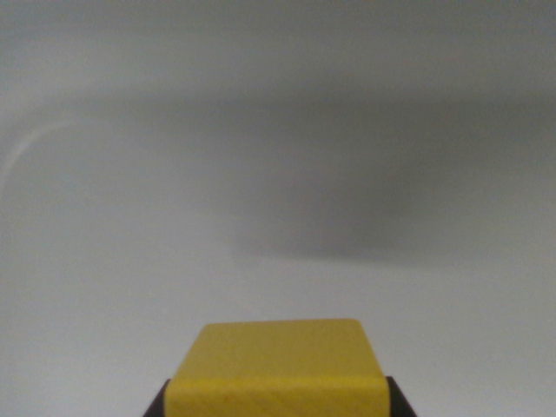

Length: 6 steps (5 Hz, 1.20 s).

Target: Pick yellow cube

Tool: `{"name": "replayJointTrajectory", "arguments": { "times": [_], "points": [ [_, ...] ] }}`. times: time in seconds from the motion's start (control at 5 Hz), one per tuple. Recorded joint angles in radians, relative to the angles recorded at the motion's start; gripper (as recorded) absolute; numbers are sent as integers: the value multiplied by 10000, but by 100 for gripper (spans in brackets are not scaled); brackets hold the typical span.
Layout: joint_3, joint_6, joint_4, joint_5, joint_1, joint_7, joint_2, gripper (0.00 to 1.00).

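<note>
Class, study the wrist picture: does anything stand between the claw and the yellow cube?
Nothing visible does. The yellow cube sits at the bottom edge with a dark claw finger against each side. Only bare grey surface and a soft shadow lie beyond.

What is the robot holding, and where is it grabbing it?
The yellow wooden cube. The end effector has a dark finger pressed against each of the cube's two opposite sides, at the bottom of the wrist view, above the plain grey surface.
</note>
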Motion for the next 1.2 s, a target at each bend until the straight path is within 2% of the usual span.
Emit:
{"name": "replayJointTrajectory", "arguments": {
  "times": [0.2,0.4,0.6,0.8,1.0,1.2],
  "points": [
    [7,443,309,9,-5,13,-134,100],
    [7,443,309,9,-5,13,-134,100],
    [13,878,613,18,-10,25,-266,100],
    [13,878,613,18,-10,25,-266,100],
    [20,1346,940,28,-15,38,-408,100],
    [20,1346,940,28,-15,38,-408,100]
  ]
}}
